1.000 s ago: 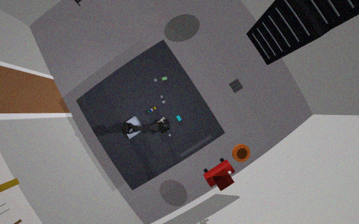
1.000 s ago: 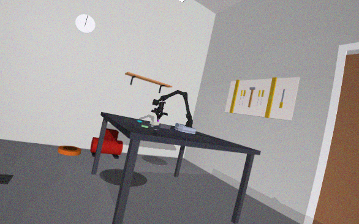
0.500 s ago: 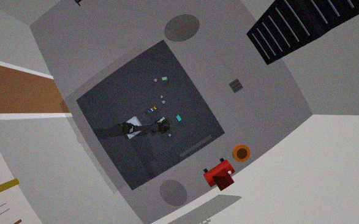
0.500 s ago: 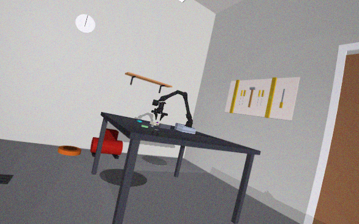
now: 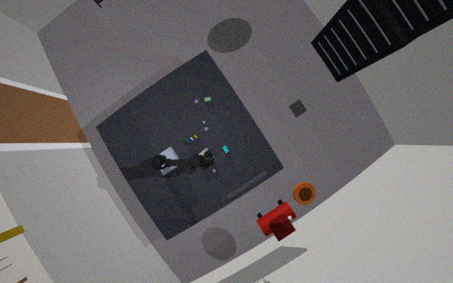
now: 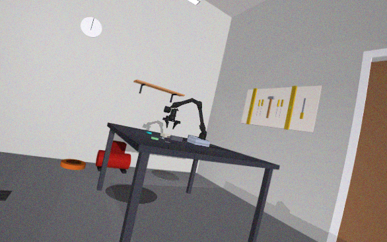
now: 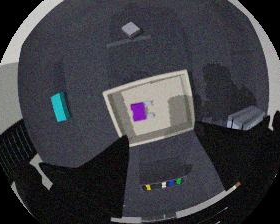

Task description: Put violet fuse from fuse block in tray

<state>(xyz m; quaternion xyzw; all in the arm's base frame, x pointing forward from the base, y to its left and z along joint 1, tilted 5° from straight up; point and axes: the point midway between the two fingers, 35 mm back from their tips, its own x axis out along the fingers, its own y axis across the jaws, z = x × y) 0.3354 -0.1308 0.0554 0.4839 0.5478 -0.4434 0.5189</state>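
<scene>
The violet fuse (image 7: 138, 112) lies on its side on the floor of the cream tray (image 7: 190, 100) (image 5: 203, 151), its two pale prongs pointing right in the wrist view. It touches neither finger. My gripper (image 7: 162, 133) (image 6: 170, 127) is open and empty, pointing down above the tray, with its fingers wide apart. The fuse block (image 7: 162, 186) (image 5: 190, 139) stands apart from the tray, beyond the fingers in the wrist view. It holds several other fuses, among them a yellow, a white, a blue and a green one. In the top view the arm partly hides the tray.
A cyan block (image 7: 60, 107) (image 5: 226, 149) (image 6: 148, 132) lies beside the tray. A small grey block (image 7: 131, 29) (image 5: 214, 170) lies on its other side. A green block (image 5: 207, 99) (image 6: 154, 138) and more grey blocks lie farther off. A pale box (image 5: 169, 153) (image 6: 198, 141) stands by the arm's base.
</scene>
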